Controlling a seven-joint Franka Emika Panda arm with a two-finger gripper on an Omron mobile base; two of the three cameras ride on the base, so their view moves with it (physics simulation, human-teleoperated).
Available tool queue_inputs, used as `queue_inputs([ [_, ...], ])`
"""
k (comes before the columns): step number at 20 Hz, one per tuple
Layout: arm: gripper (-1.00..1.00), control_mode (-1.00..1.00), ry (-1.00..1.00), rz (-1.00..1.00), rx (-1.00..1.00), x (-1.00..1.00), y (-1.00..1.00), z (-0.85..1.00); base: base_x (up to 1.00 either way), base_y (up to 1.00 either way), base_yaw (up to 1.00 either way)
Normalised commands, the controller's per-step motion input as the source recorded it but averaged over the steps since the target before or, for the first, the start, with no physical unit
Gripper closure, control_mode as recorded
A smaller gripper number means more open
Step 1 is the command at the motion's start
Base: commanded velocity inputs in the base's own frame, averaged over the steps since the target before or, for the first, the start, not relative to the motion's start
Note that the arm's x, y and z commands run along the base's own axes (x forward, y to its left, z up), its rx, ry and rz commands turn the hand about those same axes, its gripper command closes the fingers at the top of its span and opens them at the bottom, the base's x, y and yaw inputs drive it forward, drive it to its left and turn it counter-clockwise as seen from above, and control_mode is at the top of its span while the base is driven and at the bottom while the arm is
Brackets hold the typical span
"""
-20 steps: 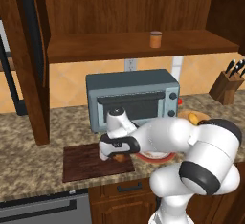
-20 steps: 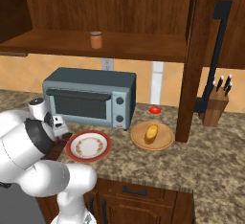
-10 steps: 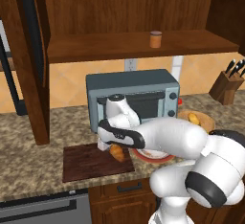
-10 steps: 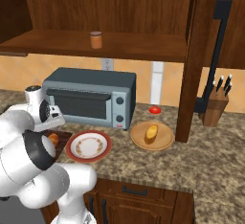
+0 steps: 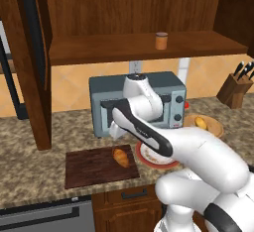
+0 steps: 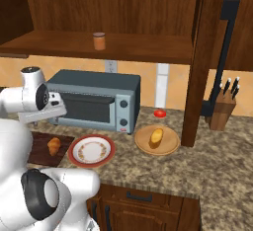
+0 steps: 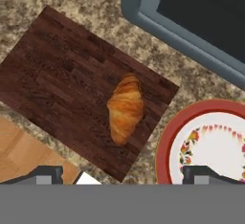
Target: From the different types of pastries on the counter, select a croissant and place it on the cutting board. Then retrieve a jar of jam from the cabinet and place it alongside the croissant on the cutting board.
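Note:
The golden-brown croissant lies on the right part of the dark wooden cutting board. My gripper hangs open above it, in front of the toaster oven, with nothing between its fingers. The fingertips stand wide apart and clear of the croissant. On the open cabinet shelf stands the orange-brown jar of jam, upright. The paler bun rests on a round wooden plate to the right.
A red-rimmed plate sits just right of the board. The grey toaster oven stands behind both. A knife block is at the far right, past a dark cabinet post.
The gripper has let go of the croissant on the cutting board and risen above it. The croissant stays where it was set down.

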Motion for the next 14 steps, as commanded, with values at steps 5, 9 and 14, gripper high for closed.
queue_inputs([
  [5,-1.00,-1.00,-0.02,-0.15,0.07,-0.39,-0.57,1.00,0.00,0.00,0.00],
  [9,-1.00,-1.00,-0.27,-0.15,0.00,-0.36,-0.40,0.93,0.00,0.00,0.00],
  [14,-1.00,-1.00,-0.37,-0.13,0.00,-0.39,-0.33,0.92,0.00,0.00,0.00],
])
